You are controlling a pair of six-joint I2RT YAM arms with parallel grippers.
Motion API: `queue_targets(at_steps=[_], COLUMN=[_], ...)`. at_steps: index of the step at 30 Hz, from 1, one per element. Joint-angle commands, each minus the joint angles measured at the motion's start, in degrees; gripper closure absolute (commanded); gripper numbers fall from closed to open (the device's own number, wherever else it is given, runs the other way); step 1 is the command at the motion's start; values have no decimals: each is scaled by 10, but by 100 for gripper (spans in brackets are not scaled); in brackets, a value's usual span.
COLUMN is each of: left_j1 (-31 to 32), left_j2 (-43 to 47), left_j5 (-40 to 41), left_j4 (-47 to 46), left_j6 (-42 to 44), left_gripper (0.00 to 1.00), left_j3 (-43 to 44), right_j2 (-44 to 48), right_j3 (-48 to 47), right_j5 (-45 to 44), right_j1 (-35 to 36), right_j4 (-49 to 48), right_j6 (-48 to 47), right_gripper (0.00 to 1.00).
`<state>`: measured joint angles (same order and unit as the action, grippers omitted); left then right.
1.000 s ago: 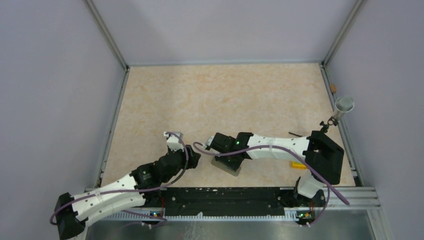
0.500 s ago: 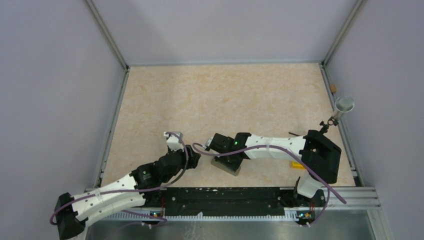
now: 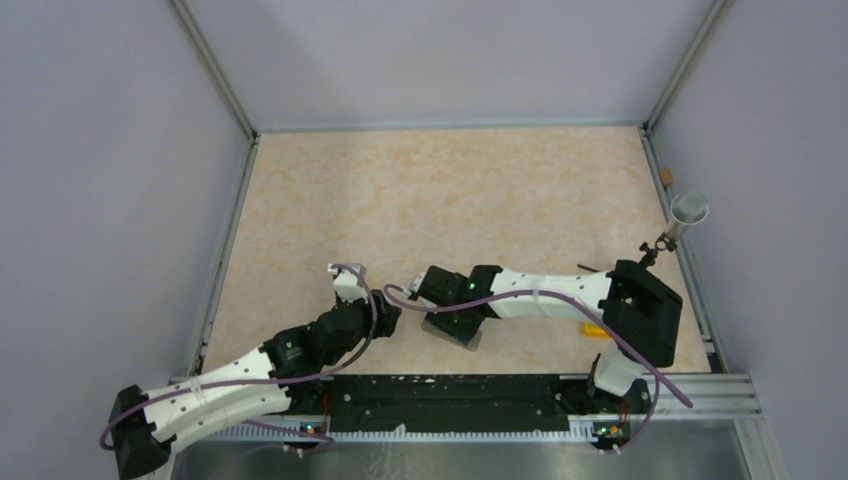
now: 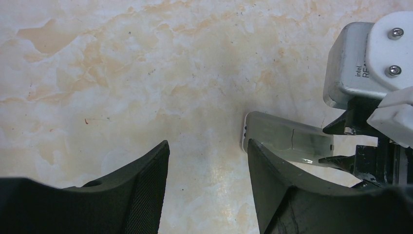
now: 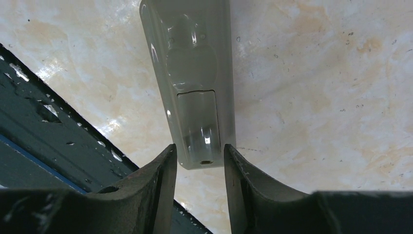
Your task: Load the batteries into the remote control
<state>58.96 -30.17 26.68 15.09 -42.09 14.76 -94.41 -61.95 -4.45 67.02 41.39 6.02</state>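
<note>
The remote control [image 5: 195, 83] lies on the table with its plain grey back up and the battery cover shut. My right gripper [image 5: 199, 148] straddles its near end, jaws slightly parted, with a thin gap showing on the left side. From above, the remote control [image 3: 458, 337] pokes out under the right gripper [image 3: 447, 318]. My left gripper [image 4: 208, 144] stands open over bare table with nothing between its fingers. The remote control's [image 4: 287, 139] end lies just beyond its right finger. The left gripper [image 3: 392, 318] sits just left of the remote. The batteries are out of view.
A small yellow stick [image 3: 597, 330] lies on the table by the right arm's base. A black rail [image 3: 440, 390] runs along the near edge, close to the remote. A metal cup on a stand [image 3: 688, 210] sits at the right wall.
The right gripper's jaws have widened around the remote's end. The right arm's rear link shifted slightly. The left arm has not moved.
</note>
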Motion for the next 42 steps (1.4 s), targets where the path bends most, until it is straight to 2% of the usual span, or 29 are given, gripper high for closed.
queue_targets(at_steps=[1, 13, 16, 19, 21, 27, 34, 42], left_j1=[-2, -2, -2, -2, -2, -2, -2, -2], left_j2=[-3, -5, -6, -8, -10, -17, -15, -29], left_j5=[7, 8, 8, 7, 7, 7, 9, 9], left_j4=[-10, -11, -12, -14, -14, -16, -14, -18], left_j6=[-2, -3, -2, -1, -1, -1, -2, 0], left_gripper=[38, 38, 38, 38, 38, 39, 38, 39], left_j3=[3, 3, 3, 3, 4, 5, 4, 7], right_j2=[0, 68, 94, 117, 129, 118, 21, 93], right_j3=[-19, -13, 3, 21, 31, 68, 159, 128], right_j5=[-1, -43, -49, -52, -51, -17, 34, -8], right_j1=[6, 4, -1, -4, -4, -5, -6, -10], right_j4=[-13, -25, -32, -42, -52, -87, -163, -137], right_j6=[1, 32, 49, 68, 75, 91, 117, 118], right_gripper=[60, 58, 67, 90, 100, 100, 100, 100])
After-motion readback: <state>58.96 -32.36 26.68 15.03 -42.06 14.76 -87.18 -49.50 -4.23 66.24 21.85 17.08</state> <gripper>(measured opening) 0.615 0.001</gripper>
